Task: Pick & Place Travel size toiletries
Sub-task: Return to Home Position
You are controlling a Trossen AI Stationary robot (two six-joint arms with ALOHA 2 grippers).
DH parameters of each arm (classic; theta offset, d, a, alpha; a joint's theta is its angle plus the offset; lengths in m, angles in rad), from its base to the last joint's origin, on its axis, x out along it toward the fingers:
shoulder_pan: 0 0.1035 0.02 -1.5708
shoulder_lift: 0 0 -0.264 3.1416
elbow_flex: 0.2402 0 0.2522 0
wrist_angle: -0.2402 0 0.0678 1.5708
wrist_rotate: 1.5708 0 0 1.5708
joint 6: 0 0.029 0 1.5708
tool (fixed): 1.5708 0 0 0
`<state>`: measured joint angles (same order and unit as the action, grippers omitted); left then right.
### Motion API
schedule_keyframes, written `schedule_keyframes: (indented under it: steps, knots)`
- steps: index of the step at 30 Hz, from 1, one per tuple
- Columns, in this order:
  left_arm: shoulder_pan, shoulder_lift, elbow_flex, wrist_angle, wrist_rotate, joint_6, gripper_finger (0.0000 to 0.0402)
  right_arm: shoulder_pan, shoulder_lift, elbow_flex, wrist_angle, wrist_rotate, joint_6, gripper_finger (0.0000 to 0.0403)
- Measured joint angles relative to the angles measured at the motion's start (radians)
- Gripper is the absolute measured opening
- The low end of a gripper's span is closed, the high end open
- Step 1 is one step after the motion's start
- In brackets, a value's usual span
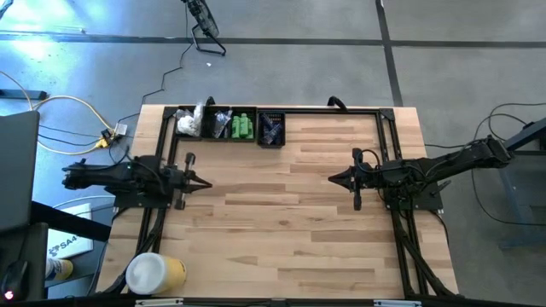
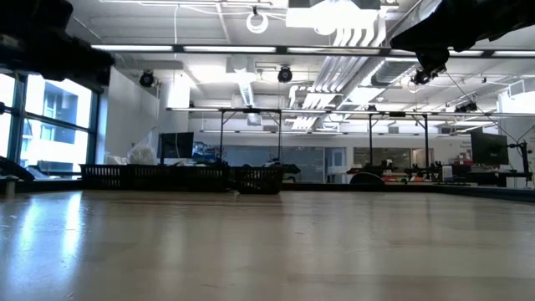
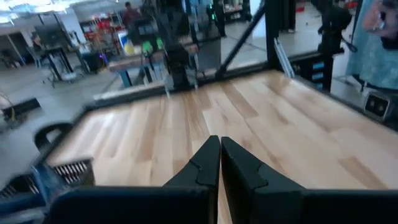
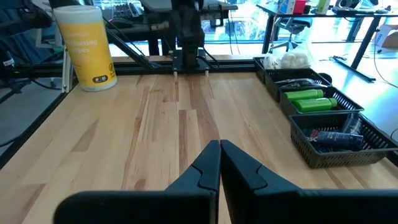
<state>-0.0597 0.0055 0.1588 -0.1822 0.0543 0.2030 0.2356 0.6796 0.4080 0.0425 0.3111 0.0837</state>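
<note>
White plastic-wrapped packets (image 4: 286, 60) are heaped in one end of the row of black mesh bins (image 4: 336, 157). Green bottles (image 4: 311, 99) lie side by side two bins along. Dark sachets (image 4: 333, 138) lie jumbled in the other end bin.

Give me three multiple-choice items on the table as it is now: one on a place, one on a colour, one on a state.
1. Where do the black bins stand?
A. In a row at one edge of the table, nearer the left gripper
B. At the table's centre
C. Scattered over the whole table
2. What colour are the bottles in the bins?
A. Red
B. Green
C. Blue
3. How are the left gripper and the right gripper?
A. Both shut, holding nothing
B. Both open
C. Left shut on a bottle
Key: 1 A, the high view shows the row; 2 B, green in two views; 3 A, each wrist view shows its fingers together.
</note>
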Motion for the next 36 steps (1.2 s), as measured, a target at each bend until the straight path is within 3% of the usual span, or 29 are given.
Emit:
schedule_keyframes:
  steps: [9, 19, 36]
  knots:
    - [0.000, 0.002, -0.127, 0.175, -0.008, -0.029, 0.0010, 0.000, 0.000, 0.000, 0.002, 0.001, -0.002, 0.0005]
    - [0.001, 0.006, -0.128, 0.162, -0.043, -0.001, 0.0010, 0.000, -0.131, 0.000, -0.025, 0.046, -0.002, 0.0005]
    - [0.000, 0.011, -0.130, 0.156, -0.051, 0.085, 0.0010, -0.046, -0.396, 0.000, -0.182, -0.116, -0.002, 0.0005]
